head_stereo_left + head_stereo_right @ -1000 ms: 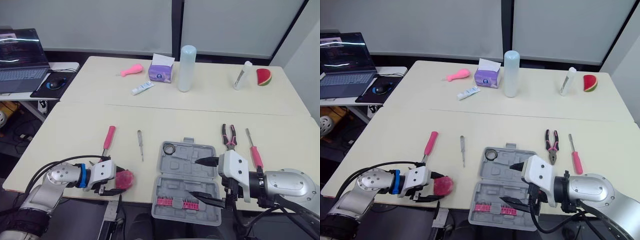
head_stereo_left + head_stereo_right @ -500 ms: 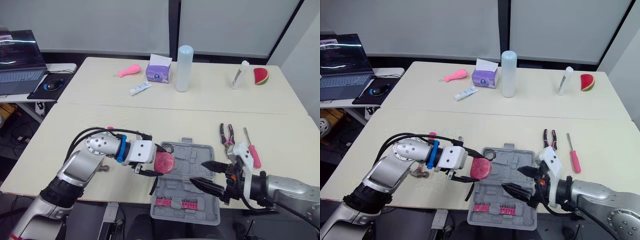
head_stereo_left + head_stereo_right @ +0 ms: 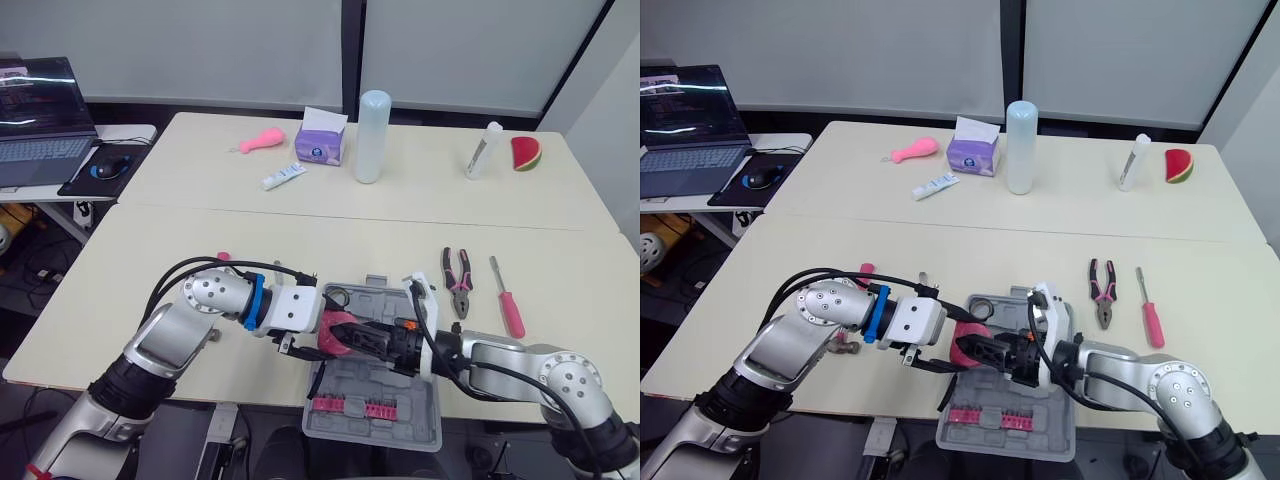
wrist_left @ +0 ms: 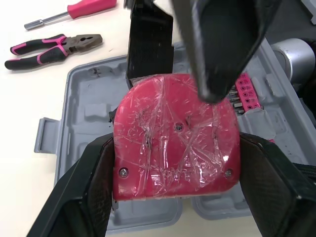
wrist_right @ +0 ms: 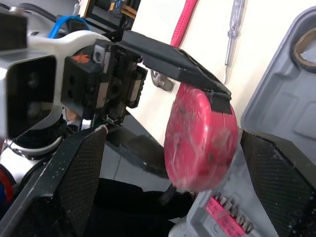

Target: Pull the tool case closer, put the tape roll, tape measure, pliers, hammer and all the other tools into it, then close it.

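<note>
My left gripper (image 3: 325,335) is shut on the red tape measure (image 3: 334,334) and holds it over the left part of the open grey tool case (image 3: 400,432). My right gripper (image 3: 360,339) reaches in from the right, open, with its fingers (image 5: 74,173) on either side of the tape measure (image 5: 200,136). The tape roll (image 3: 337,296) lies in the case's far left corner. The pink-handled pliers (image 3: 457,281) and a red-handled screwdriver (image 3: 507,303) lie on the table right of the case. A pink tool handle (image 5: 182,19) and a thin screwdriver (image 5: 233,29) lie left of it, mostly hidden behind my left arm.
On the far table stand a tall pale bottle (image 3: 371,136), a purple tissue box (image 3: 322,143), a pink object (image 3: 262,140), a white tube (image 3: 285,177), a small white bottle (image 3: 482,150) and a watermelon slice (image 3: 526,153). A laptop (image 3: 40,120) sits on a side desk at far left.
My left gripper has carried the tape measure from the table's front edge to over the case. My right gripper has swung left, its open fingers now around the tape measure.
</note>
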`<state>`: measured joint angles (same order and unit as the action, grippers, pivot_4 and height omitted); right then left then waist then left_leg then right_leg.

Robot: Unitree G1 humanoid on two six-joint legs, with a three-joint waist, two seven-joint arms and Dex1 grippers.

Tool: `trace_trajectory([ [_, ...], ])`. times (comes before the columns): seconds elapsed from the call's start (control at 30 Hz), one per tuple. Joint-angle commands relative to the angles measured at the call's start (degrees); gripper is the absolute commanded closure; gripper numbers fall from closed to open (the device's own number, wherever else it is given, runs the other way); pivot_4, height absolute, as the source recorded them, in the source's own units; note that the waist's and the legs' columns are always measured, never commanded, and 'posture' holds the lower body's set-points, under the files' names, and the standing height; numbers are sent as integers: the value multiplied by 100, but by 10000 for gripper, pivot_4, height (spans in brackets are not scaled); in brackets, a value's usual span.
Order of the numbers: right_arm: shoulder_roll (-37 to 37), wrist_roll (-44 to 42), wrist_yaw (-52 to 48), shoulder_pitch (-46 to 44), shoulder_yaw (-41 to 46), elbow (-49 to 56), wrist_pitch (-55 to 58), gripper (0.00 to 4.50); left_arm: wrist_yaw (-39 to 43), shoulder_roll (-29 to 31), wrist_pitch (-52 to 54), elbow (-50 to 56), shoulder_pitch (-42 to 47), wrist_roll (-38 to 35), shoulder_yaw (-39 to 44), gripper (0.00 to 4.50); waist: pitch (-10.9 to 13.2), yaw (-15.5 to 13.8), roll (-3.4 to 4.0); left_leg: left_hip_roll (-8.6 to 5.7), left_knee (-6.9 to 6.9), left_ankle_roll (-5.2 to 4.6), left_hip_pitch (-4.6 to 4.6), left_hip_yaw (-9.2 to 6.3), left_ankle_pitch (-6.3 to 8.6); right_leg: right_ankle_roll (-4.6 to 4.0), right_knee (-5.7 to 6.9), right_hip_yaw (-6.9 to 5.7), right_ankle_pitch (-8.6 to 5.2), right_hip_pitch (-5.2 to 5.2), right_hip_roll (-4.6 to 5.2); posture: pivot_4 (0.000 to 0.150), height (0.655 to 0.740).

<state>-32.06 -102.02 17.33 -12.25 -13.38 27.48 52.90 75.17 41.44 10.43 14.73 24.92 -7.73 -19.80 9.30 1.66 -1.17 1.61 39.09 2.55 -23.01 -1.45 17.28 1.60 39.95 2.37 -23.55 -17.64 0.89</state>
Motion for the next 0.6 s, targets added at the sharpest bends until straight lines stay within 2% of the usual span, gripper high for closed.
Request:
trace_trajectory([
  [0.03, 81, -148, -103, -135, -64, -40, 36, 3778, -105, -26, -25, 222, -25, -63, 61, 13631, 0, 0, 0, 0, 0, 0, 0, 0, 0, 0, 0, 1, 0, 0, 1, 1500, 7161],
  [0.07, 88, -141, -114, -147, -74, -59, 55, 5594, -122, -26, -25, 231, -32, -60, 65, 13631, 0, 0, 0, 0, 0, 0, 0, 0, 0, 0, 0, 0, 0, 0, 1, 1500, 7161],
  [0.2, 150, -118, -139, -168, -114, -112, 66, 18440, -203, -44, -21, 239, -80, -67, 79, 13631, 0, 1, 0, 1, -1, 0, 0, 0, 0, 0, 1, 1, 0, -2, 2, 1500, 7161],
  [0.27, 180, -112, -148, -167, -125, -125, 56, 22444, -229, -57, -54, 207, -93, -53, 78, 13631, 0, 1, 0, 1, -1, -1, 0, 0, 0, 0, 1, 0, 0, -3, 2, 1500, 7161],
  [0.5, 179, -129, -155, -111, -125, -110, 64, 33639, -347, -132, -175, 67, -94, -39, 75, 13631, 0, 2, 0, 1, -1, -1, -1, 1, 1, 0, 1, 0, 0, -4, 3, 1500, 7161],
  [0.6, 174, -159, -134, -74, -107, -105, 49, 35189, -372, -156, -214, 45, -121, -54, 78, 13632, 0, 2, 0, 1, -1, -2, -2, 1, 1, 0, 1, 1, 0, -4, 3, 1500, 7161],
])
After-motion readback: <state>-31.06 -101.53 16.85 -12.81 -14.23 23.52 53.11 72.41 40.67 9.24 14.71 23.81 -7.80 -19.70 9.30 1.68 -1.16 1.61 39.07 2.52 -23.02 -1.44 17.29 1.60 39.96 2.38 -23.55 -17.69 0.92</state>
